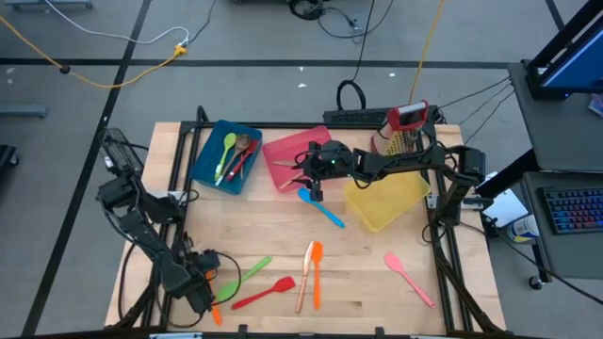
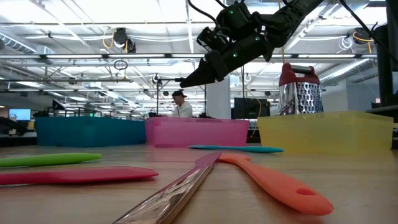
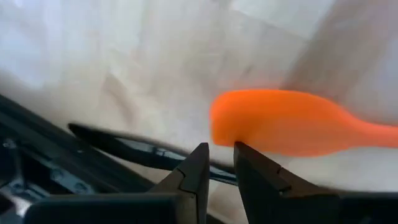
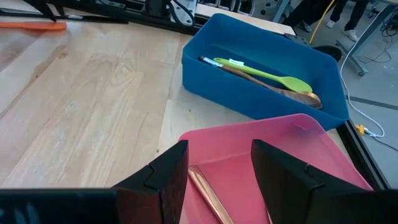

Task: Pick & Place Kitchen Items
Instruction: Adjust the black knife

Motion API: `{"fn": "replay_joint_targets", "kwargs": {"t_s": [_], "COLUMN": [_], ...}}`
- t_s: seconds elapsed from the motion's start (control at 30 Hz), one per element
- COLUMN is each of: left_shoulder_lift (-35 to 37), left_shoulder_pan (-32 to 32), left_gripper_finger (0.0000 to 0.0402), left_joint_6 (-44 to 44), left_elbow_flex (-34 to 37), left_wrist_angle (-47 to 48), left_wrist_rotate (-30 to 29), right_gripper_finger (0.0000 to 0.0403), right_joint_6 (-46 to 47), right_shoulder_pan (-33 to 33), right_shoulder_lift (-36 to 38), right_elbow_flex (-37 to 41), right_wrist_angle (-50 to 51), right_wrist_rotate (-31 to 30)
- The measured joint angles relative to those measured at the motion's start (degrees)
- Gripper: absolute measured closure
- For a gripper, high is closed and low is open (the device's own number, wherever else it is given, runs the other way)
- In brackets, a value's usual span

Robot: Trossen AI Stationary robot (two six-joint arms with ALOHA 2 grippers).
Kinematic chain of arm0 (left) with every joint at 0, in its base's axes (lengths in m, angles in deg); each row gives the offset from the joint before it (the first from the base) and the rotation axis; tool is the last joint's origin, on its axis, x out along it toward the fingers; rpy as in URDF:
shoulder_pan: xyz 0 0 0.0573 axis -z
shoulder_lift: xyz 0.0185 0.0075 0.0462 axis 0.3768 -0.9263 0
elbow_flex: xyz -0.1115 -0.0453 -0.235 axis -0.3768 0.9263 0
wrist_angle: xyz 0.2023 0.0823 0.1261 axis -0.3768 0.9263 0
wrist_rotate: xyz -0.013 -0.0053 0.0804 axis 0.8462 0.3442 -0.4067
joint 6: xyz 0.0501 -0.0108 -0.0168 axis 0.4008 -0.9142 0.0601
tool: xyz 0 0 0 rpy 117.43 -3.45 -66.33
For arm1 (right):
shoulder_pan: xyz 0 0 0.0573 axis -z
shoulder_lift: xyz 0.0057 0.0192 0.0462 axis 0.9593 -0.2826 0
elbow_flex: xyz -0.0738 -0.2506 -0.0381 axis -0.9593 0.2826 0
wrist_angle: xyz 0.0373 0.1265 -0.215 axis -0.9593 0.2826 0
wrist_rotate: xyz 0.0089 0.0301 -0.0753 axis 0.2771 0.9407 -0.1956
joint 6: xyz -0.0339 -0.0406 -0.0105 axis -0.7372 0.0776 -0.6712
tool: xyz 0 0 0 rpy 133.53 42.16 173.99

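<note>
Utensils lie flat on the wooden table: a blue spatula [image 1: 321, 208], an orange spatula [image 1: 317, 267] beside a copper piece [image 1: 305, 271], and green [image 1: 247, 273], red [image 1: 265, 293] and pink [image 1: 409, 278] spatulas. My left gripper [image 1: 209, 294] is low at the near left corner, narrowly open. Its tips [image 3: 221, 152] are at a small orange spatula's head [image 3: 273, 121] and over a black utensil [image 3: 124, 144]. My right gripper [image 1: 309, 181] hangs open above the pink bin [image 4: 249, 146]. A copper utensil [image 4: 208, 193] lies in that bin below its fingers. My left gripper comes slanting down at the black utensil, which runs across just behind its fingertips [image 3: 200, 158]. The fingertips hide that spot, so I cannot tell whether they touch it or the orange spatula's head edge [image 3: 217, 134].
The blue bin [image 1: 226, 155] holds a green spoon [image 4: 267, 74], a wooden spoon [image 4: 273, 92] and a red piece. The yellow bin [image 1: 386, 198] sits right of the pink bin. A red-topped grater [image 1: 407, 121] stands at the far right. Bare wood lies between the bins and the near utensils.
</note>
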Motion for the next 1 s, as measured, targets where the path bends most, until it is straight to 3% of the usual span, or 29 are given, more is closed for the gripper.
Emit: {"fn": "replay_joint_targets", "kwargs": {"t_s": [0.37, 0.5, 0.6, 1.0], "left_shoulder_lift": [0.35, 0.34, 0.33, 0.61], "left_shoulder_pan": [-4.73, -3.56, -1.9, 1.13], "left_gripper_finger": [0.0321, 0.0321, 0.0321, 0.0321], "left_joint_6": [8.26, 6.69, 4.54, 2.95], "left_elbow_flex": [-2.78, -1.78, -0.83, 3.8], "left_wrist_angle": [7.99, 3.26, -1.73, -7.0], "left_wrist_rotate": [8.54, 12.08, 11.41, 13.19], "right_gripper_finger": [0.0234, 0.0234, 0.0234, 0.0234], "right_joint_6": [-0.02, 0.0, -0.02, 0.0], "right_shoulder_pan": [0.0, 0.0, 0.0, 0.0], "right_shoulder_lift": [0.0, 0.0, 0.0, 0.0], "right_elbow_flex": [0.0, 0.0, 0.0, 0.0], "right_wrist_angle": [0.04, 0.02, 0.04, 0.04], "right_wrist_rotate": [0.02, 0.02, 0.02, 0.02]}}
